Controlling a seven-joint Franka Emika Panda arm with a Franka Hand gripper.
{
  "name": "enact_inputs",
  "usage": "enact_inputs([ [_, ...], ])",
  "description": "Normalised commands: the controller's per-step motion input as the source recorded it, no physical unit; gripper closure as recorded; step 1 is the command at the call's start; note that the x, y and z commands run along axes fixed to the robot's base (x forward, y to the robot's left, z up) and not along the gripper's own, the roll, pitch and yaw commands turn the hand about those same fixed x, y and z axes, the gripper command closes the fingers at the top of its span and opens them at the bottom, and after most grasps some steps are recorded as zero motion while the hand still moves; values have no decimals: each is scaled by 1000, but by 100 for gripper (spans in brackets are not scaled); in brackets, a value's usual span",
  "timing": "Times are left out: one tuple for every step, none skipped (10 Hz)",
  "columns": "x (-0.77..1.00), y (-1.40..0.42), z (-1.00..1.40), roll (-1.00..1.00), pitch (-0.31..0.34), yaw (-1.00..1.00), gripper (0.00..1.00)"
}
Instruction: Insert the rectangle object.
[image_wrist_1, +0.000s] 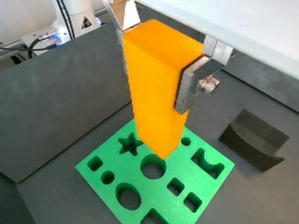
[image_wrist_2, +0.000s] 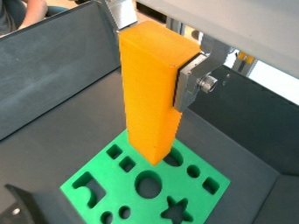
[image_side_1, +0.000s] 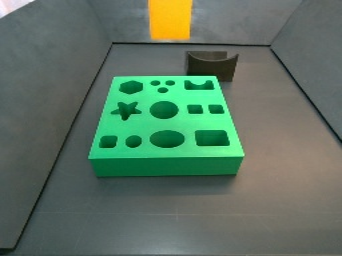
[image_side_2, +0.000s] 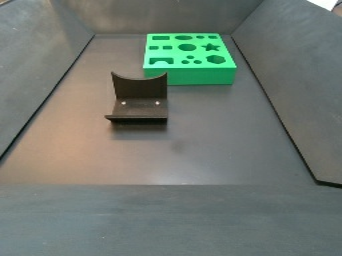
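The rectangle object (image_wrist_1: 155, 87), a tall smooth orange-yellow block, hangs upright in my gripper (image_wrist_1: 160, 74). It shows in both wrist views, and my gripper (image_wrist_2: 156, 74) is shut on its upper part. One silver finger (image_wrist_1: 193, 83) presses its side, and the opposite finger is hidden behind the block. The green board (image_wrist_1: 117, 179) with shaped holes lies on the floor below the block's lower end, apart from it. In a side view only the block's lower part (image_side_1: 170, 18) shows, high above the far end of the green board (image_side_1: 167, 125). The gripper is out of frame there.
A small dark curved-top block (image_side_1: 211, 63) stands on the floor just beyond the green board (image_side_2: 189, 55), and shows nearer the camera in a side view (image_side_2: 138, 98) and in a wrist view (image_wrist_1: 257, 138). Dark sloping walls enclose the floor on all sides.
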Motion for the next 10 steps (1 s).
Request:
enact_inputs([
  [663,-417,-1000,-30,-6,186,100],
  [577,-360,-1000,0,0,280,100],
  [526,-277,-1000,0,0,329,100],
  [480,-269,-991,90,0,306,100],
  [429,-257,-960,123,-21,294,100],
  [486,-337,-994,39,-70,209,100],
  [497,-314,-700,50,-44,0,100],
  [543,-294,-591,81,0,-54,100],
  [534,-251,-500,50,0,-154,100],
  [486,-46,-257,0,19,-346,100],
])
